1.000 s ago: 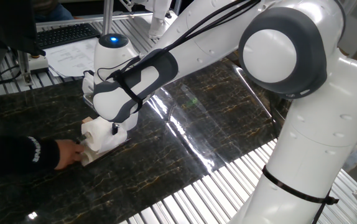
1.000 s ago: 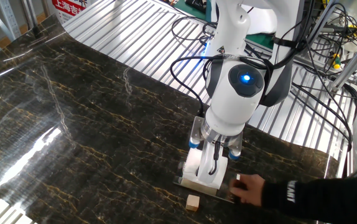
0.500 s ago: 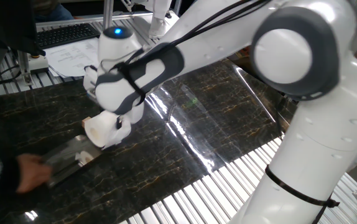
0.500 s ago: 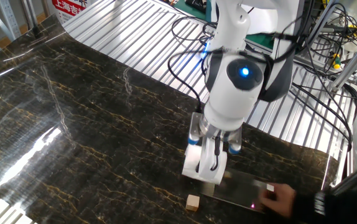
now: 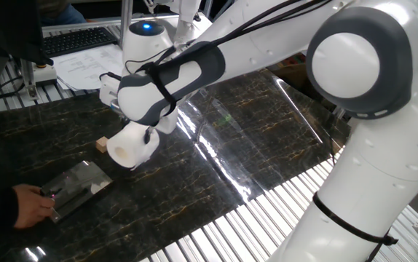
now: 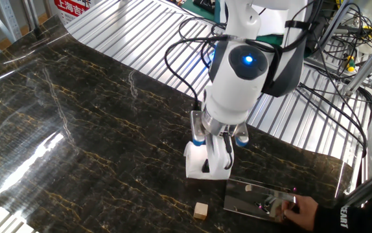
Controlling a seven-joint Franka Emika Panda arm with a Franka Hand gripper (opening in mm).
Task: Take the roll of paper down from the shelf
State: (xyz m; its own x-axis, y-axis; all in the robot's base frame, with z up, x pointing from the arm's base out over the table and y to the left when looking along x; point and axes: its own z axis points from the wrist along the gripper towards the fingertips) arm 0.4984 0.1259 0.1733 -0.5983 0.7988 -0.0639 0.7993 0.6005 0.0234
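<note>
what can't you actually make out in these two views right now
- Pincer fingertips: in both views the roll of paper and the wrist cover them, so the contact itself is hidden.
- Whether the roll touches the table or hangs just above it: unclear from either view.
- The person's hand on the shelf: the arm is cut off by the picture edge.
- Printed sheets: text too small.

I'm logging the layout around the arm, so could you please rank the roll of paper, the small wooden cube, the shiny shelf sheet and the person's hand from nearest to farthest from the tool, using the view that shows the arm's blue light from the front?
1. Roll of paper: held in the tool.
2. Wooden cube: just below the roll.
3. Shelf: flat on the table, lower right.
4. Person's hand: at the shelf's far right end.
</note>
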